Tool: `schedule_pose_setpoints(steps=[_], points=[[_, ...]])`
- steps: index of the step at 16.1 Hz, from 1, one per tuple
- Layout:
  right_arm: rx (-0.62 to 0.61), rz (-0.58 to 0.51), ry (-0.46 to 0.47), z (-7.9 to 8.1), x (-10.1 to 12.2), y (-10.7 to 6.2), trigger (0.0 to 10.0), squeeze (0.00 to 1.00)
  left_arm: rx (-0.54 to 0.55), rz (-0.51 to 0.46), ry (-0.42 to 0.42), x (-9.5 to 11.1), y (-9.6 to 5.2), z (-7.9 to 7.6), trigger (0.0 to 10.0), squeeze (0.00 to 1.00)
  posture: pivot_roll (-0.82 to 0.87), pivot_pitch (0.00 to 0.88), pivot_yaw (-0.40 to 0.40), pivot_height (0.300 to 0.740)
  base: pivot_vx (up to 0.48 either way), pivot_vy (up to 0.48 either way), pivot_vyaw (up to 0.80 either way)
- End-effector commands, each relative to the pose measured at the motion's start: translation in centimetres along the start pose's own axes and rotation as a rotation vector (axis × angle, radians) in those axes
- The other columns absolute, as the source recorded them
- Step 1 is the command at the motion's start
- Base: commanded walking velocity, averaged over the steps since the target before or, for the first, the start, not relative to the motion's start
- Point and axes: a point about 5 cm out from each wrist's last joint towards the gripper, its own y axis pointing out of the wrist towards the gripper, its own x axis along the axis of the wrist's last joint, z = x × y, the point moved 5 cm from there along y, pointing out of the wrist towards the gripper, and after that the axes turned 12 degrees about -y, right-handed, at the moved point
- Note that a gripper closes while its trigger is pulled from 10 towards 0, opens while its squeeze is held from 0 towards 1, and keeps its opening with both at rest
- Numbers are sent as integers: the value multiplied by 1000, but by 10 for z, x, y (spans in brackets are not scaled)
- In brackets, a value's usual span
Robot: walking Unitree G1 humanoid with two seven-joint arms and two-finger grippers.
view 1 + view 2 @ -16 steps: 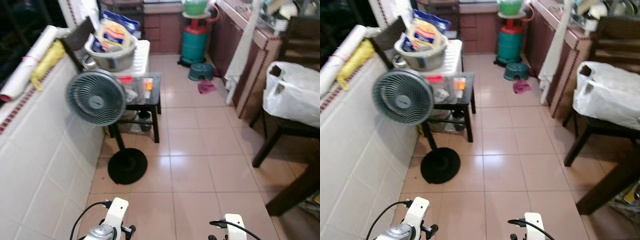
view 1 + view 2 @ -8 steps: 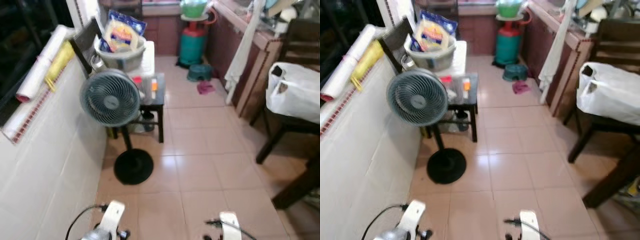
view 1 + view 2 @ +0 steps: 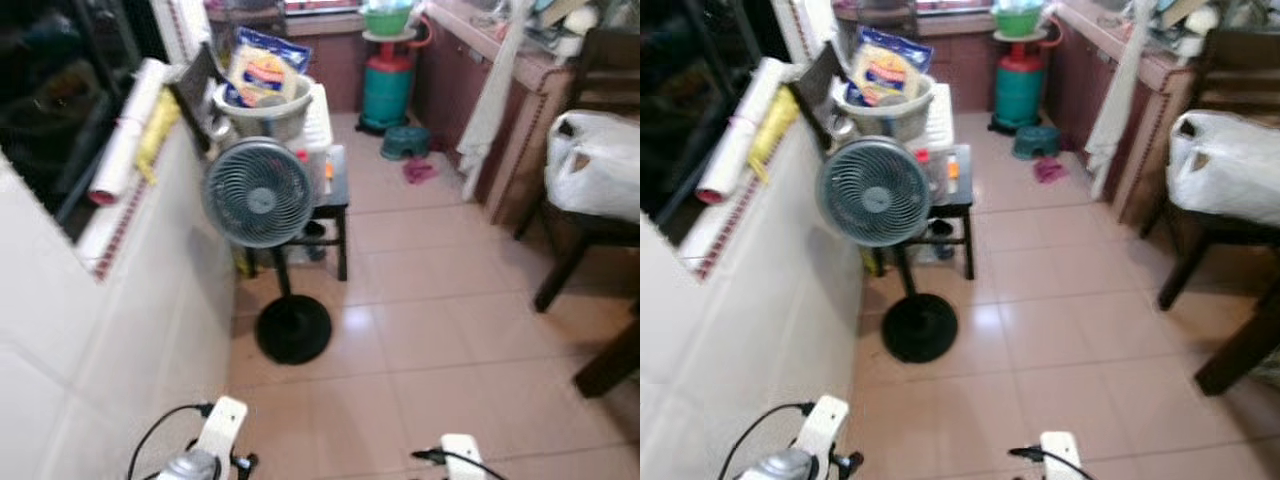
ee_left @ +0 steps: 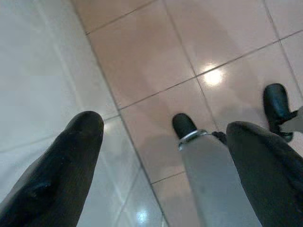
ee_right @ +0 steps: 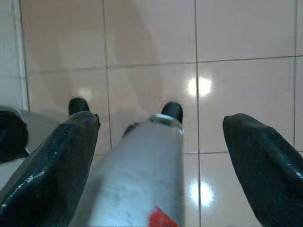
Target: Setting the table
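Head views, left to right. A white tiled half-wall (image 3: 120, 330) runs along the robot's left; on its red-patterned ledge lie a rolled white sheet (image 3: 125, 125) and, just beside it, a yellow bundle (image 3: 155, 130). Against the wall stands a grey round pedestal fan (image 3: 257, 192) on a black disc base (image 3: 293, 328). Behind the fan is a black chair carrying a grey plastic basin (image 3: 262, 105), which holds a blue and yellow food packet (image 3: 260, 70). Farther back, at centre, a teal gas cylinder (image 3: 386, 90) stands on the pinkish tiled floor (image 3: 420, 330), with a green bowl (image 3: 386, 15) on top; a low teal stool (image 3: 404, 142) and a pink cloth (image 3: 418, 170) lie near its foot. A pale cloth (image 3: 490, 95) hangs from the brown counter (image 3: 520, 90) on the right. At the far right, a white plastic bag (image 3: 595, 165) rests on a dark wooden chair (image 3: 585, 235). No tableware for the setting can be identified from these views; the dark wooden leg (image 3: 610, 365) at the right edge may belong to the table, though this cannot be confirmed.

Both silver arms hang low at the frame's lower edge.

Wrist views. The left gripper (image 4: 165, 156) hangs with its black fingers (image 4: 71, 156) spread wide, holding nothing, above the floor beside the tiled wall. The right gripper (image 5: 161, 156) likewise hangs with fingers (image 5: 57, 161) wide apart and nothing between them, over the robot's own silver leg (image 5: 142, 170) and black feet (image 5: 173, 111).
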Motion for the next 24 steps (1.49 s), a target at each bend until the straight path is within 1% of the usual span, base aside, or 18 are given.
schedule_pose_setpoints(steps=[1, 3, 4, 5, 6, 7, 9, 11, 12, 15, 18, 20, 22, 24], points=[[-21, 14, -6, -8, -5, -2, 10000, 0, -20, -13, -13, 4, 1, -5, 10000, 0, -110, 0, 72, 740, 0, 0, 0], [-26, 34, -10, -10, -14, -3, 10000, 0, -33, -30, -20, 7, 1, -6, 10000, 0, -105, 0, 71, 740, 0, 0, -712], [-25, 36, -13, -10, -15, -4, 10000, 0, -41, -38, -16, 8, 1, -7, 10000, 0, -104, 0, 72, 740, 0, 0, -706], [-22, 39, -15, -9, -17, -4, 10000, 0, -71, -51, -18, 10, 0, -10, 10000, 0, -102, 0, 74, 740, 0, 0, -700], [-20, 39, -15, -9, -17, -4, 10000, 0, -76, -55, 19, 12, 0, -10, 10000, 0, -103, 0, 75, 740, 0, 0, -700], [-15, 36, -6, -7, -17, -4, 10000, 0, -85, -46, 5, 11, 0, -10, 10000, 0, -105, 0, 77, 740, 0, 0, -700], [-1, 27, -5, 0, -10, -1, 10000, 0, -105, -41, -9, 9, 0, -12, 10000, 0, -108, 0, 79, 740, 0, 0, -700], [9, 21, -5, 9, -4, 1, 10000, 0, -114, -32, 24, 9, -1, -12, 10000, 0, -111, 0, 80, 740, 0, 0, -700], [12, 20, -6, 13, -1, 2, 10000, 0, -111, -33, 15, 8, -1, -12, 10000, 0, -110, 0, 80, 740, 0, 0, -700], [14, 17, -10, 17, 2, 3, 10000, 0, -108, -27, 22, 7, -1, -11, 10000, 0, -111, 0, 82, 740, 0, 0, -700], [15, 19, -14, 10, -5, 1, 10000, 0, -110, -24, 29, 6, -1, -12, 10000, 0, -110, 0, 81, 740, 0, 0, -698], [14, 26, -14, 3, -14, -2, 10000, 0, -112, -22, 29, 6, 0, -12, 10000, 0, -111, 0, 81, 740, 0, 0, -694], [4, 42, -10, -10, -29, -7, 10000, 0, -114, -17, 32, 4, 0, -14, 10000, 0, -116, 0, 84, 740, 0, 0, -675], [-2, 46, -6, -14, -34, -9, 10000, 0, -115, -14, 36, 3, 0, -15, 10000, 0, -119, 0, 85, 740, 0, 0, -325]])
